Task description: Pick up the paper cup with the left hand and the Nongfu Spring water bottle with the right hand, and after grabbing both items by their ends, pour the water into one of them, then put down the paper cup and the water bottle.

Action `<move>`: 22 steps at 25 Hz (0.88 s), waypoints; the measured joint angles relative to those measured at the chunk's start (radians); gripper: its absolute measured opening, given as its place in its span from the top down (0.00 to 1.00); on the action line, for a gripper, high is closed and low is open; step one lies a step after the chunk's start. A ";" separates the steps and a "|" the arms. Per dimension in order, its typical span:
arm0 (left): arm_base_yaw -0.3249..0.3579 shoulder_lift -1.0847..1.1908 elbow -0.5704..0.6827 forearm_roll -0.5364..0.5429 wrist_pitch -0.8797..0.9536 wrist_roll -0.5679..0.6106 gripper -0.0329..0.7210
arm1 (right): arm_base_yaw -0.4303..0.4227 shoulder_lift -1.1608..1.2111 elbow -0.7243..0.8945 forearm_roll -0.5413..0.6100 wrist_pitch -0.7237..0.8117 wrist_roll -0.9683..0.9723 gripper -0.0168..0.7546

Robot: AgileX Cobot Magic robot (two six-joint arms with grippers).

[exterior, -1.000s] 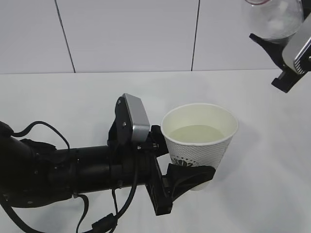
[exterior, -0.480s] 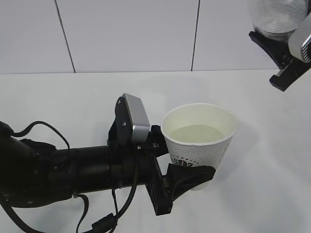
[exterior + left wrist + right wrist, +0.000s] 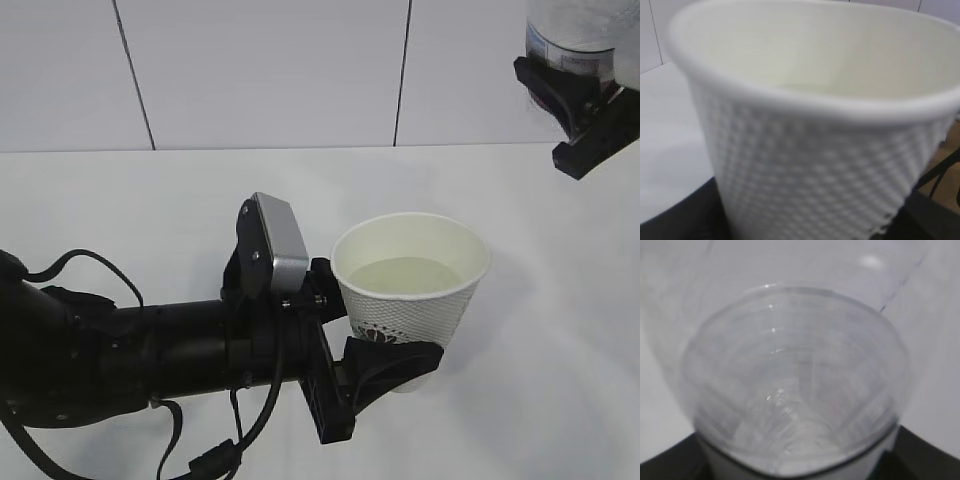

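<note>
Exterior view showed the left hand (image 3: 385, 372) clamped low on the cup (image 3: 410, 300), water (image 3: 402, 275) inside; the right hand (image 3: 585, 115) gripped the bottle (image 3: 575, 30). Left wrist view: cup (image 3: 815, 130) filling the frame; squeezing might spill it. Right wrist view: bottle (image 3: 795, 385) pinched.

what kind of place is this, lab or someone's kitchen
Probably a robot test bench rather than a kitchen: a bare white table, a plain white panelled wall, and a black robot arm's left claw holding a paper cup.
</note>
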 joint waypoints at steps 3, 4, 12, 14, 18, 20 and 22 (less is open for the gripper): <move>0.000 0.000 0.000 0.000 0.000 0.000 0.26 | 0.000 0.000 0.000 0.029 0.000 0.026 0.39; 0.000 0.000 0.000 0.000 0.000 0.000 0.26 | 0.000 0.000 0.000 0.040 0.000 0.031 0.39; 0.000 0.000 0.000 -0.001 0.000 0.000 0.26 | 0.000 0.000 0.000 0.150 0.057 0.036 0.39; 0.000 0.000 0.000 -0.003 0.000 0.000 0.26 | 0.000 0.000 0.000 0.177 0.078 0.036 0.39; 0.000 0.000 0.000 -0.006 0.000 0.000 0.26 | 0.000 0.000 0.000 0.247 0.094 0.041 0.39; 0.000 0.000 0.000 -0.006 0.000 0.000 0.26 | 0.000 0.000 0.000 0.272 0.105 0.047 0.39; 0.000 0.000 0.000 -0.007 0.000 0.000 0.26 | 0.000 0.000 0.000 0.292 0.115 0.053 0.39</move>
